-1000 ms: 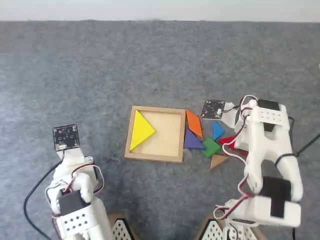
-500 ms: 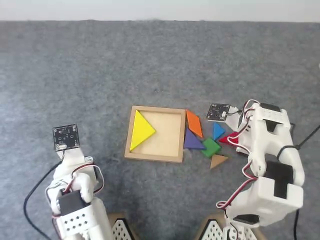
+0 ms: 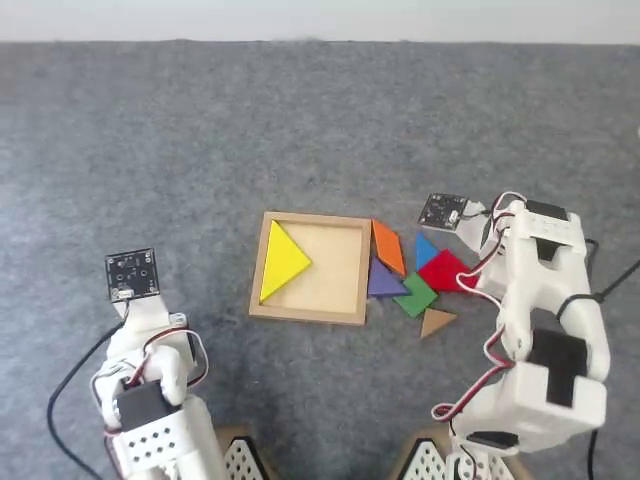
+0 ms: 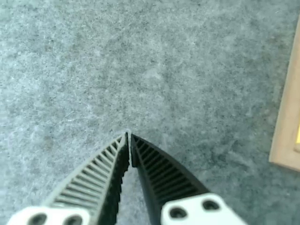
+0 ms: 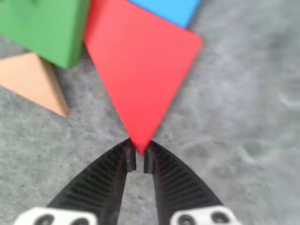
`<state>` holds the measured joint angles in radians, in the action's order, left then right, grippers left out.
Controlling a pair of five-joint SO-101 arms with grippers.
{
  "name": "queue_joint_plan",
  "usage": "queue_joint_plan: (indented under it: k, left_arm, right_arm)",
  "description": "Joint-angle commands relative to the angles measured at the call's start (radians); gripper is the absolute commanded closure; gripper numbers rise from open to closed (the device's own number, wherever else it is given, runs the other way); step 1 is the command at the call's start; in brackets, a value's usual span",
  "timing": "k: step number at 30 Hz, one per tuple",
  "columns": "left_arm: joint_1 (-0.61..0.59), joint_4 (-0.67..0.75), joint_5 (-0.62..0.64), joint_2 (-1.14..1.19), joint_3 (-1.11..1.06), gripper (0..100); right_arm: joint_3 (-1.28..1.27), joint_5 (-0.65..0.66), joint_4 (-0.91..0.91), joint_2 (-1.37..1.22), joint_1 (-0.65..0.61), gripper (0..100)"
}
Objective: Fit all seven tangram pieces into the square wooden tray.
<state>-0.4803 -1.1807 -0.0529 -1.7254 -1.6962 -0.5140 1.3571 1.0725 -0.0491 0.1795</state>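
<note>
Right pincer (image 5: 139,157) is closing on one sharp corner of the red triangle (image 3: 443,270). That corner is pointing toward the tabletop's right edge, and the opposite side is lying against the green square (image 3: 417,295), just beside the blue triangle (image 3: 428,248). The piece is sitting outside the wooden tray (image 3: 308,316), toward the right edge. The yellow triangle (image 3: 282,262) is lying in the tray, long side running far-to-near, apex pointing right. Left pincer (image 4: 129,137) is sitting closed and empty over bare tabletop near the near-left corner.
</note>
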Motion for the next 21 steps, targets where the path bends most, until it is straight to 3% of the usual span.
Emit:
queue_joint_plan:
  k: [1, 4, 8, 11, 15, 21]
  left_arm:
    - [-0.006, 0.017, 0.0, 0.005, 0.018, 99]
    - [-0.006, 0.017, 0.0, 0.005, 0.018, 99]
    - [-0.006, 0.017, 0.0, 0.005, 0.018, 99]
    - [-0.006, 0.017, 0.0, 0.005, 0.018, 99]
    - [-0.006, 0.017, 0.0, 0.005, 0.018, 99]
    - [-0.006, 0.017, 0.0, 0.005, 0.018, 99]
  right_arm:
    - [0.002, -0.025, 0.016, 0.139, -0.013, 98.8]
    - [0.0, -0.029, 0.054, 0.182, -0.058, 93.2]
    - [0.0, -0.041, 0.07, 0.185, -0.159, 71.3]
    - [0.0, -0.044, 0.067, 0.185, -0.239, 60.8]
    - [0.0, -0.038, 0.064, 0.159, -0.312, 60.0]
    - [0.005, -0.037, -0.024, -0.004, -0.314, 60.0]
